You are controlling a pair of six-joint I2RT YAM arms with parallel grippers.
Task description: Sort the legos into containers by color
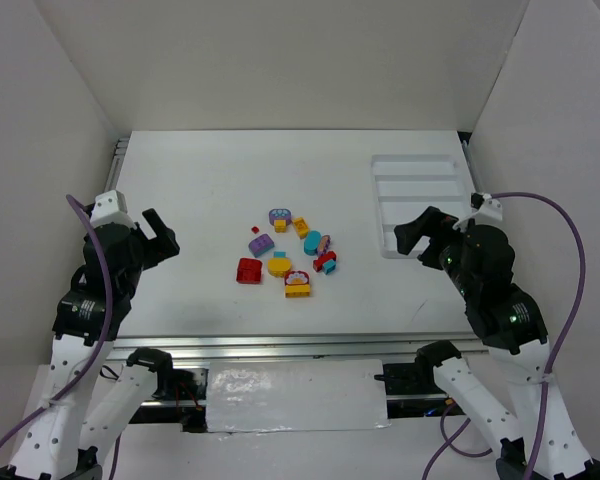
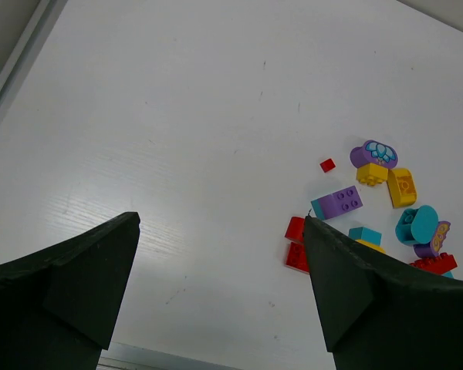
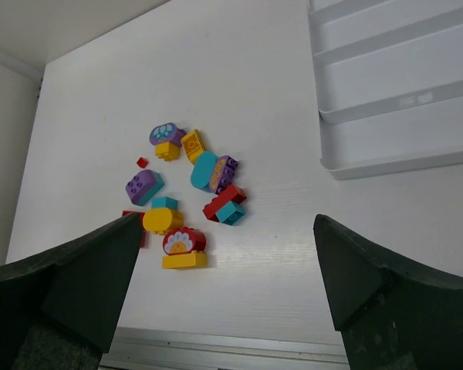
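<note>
Here, the left claw (image 1: 163, 237) and right claw (image 1: 410, 238) hover wide open, gripping nothing. The legos (image 1: 280, 266) lie clustered mid-surface (image 1: 195, 195), between the claws, well apart from the containers (image 1: 420, 190) at far right.

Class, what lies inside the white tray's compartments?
No bricks show inside the tray; the legos lie on the table. From above, the right gripper covers its near corner.

red lego (image 2: 295, 245): partly behind my left gripper (image 2: 219, 222)
tray (image 3: 401, 163): cut by frame top, right
tiny red bit (image 1: 255, 230): shape unclear
</note>
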